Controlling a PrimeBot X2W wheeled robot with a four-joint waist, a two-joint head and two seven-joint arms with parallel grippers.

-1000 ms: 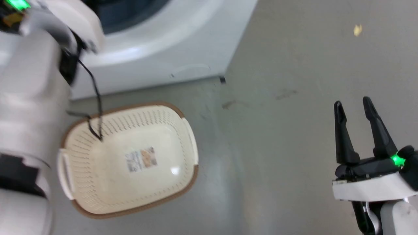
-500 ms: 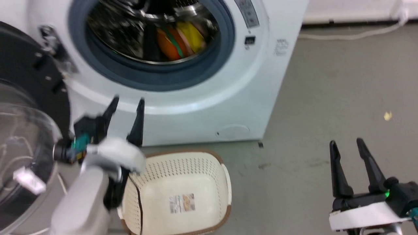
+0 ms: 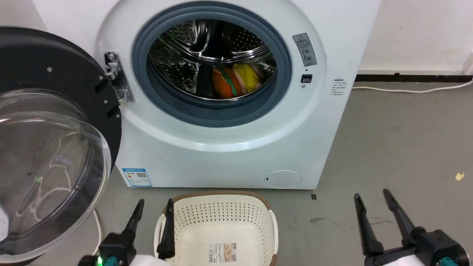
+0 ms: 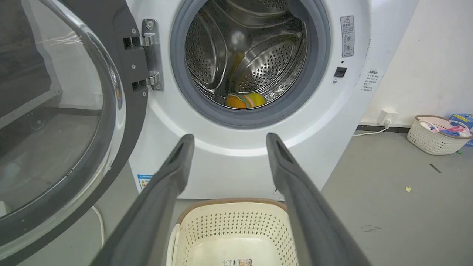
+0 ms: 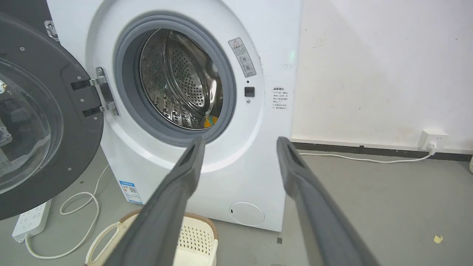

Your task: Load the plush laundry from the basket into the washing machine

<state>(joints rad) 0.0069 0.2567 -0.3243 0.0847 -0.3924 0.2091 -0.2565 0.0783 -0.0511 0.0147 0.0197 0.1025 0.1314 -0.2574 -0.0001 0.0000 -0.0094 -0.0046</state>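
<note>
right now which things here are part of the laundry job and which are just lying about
Job:
plush toy, in the drum
basket
washing machine, door open

Lying about:
power strip
far basket of clothes
yellow scrap on floor

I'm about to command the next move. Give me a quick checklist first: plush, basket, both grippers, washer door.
1. The plush laundry lies inside the washing machine: ok.
2. The basket holds nothing more in the part that shows: ok.
3. The left gripper is open and empty: ok.
4. The right gripper is open and empty: ok.
5. The door is shut: not ok, it stands wide open.
</note>
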